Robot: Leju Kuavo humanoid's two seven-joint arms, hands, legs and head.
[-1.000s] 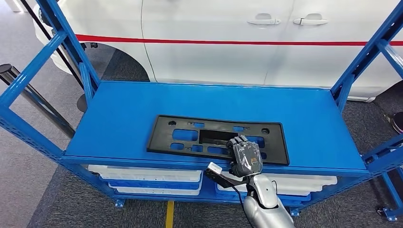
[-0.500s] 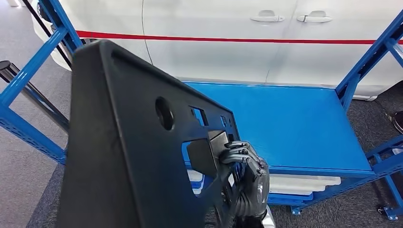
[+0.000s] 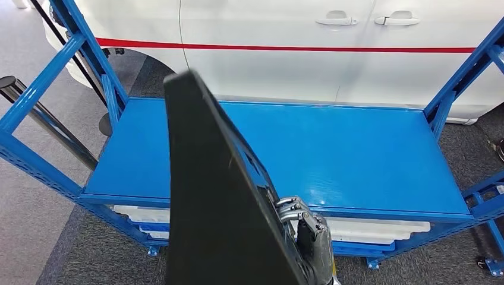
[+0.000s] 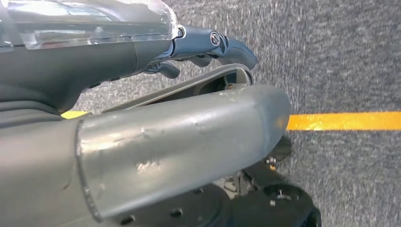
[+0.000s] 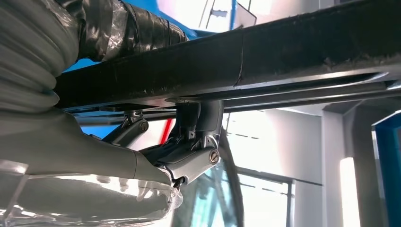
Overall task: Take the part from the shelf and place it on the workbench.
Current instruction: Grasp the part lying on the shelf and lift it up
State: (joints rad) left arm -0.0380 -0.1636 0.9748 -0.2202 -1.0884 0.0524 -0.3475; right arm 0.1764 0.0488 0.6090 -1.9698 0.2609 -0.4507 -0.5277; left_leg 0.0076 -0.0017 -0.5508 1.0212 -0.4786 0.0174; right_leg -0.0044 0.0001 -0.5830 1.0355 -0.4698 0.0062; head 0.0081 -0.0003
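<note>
Grey carpet underfoot, a white car with a red stripe (image 3: 285, 48) parked behind, and in front of it the blue metal shelf rack (image 3: 368, 148) with its broad flat deck. Above that deck, off it and tilted steeply on edge, is the flat black plastic panel (image 3: 214, 202), close to the head camera and covering the deck's left-centre. The right hand (image 3: 309, 234) holds it just in front of the rack's near edge: metallic fingers (image 3: 289, 208) hooked into the panel's middle opening, dark palm behind, wrist dropping out of frame.

The right wrist view gives the underside: the panel's edge (image 5: 265, 56) runs as a rough, matte black bar with a glossy lip, and the fingers (image 5: 194, 156) are clamped up against it beside the ribbed grey cover.

Below the deck, white and blue trays (image 3: 380, 228) sit stacked on the lower level.

The left wrist view looks down at speckled carpet and a yellow floor line (image 4: 345, 121); the left hand (image 4: 208, 47) hangs there, dark fingers held open, nothing in them.
</note>
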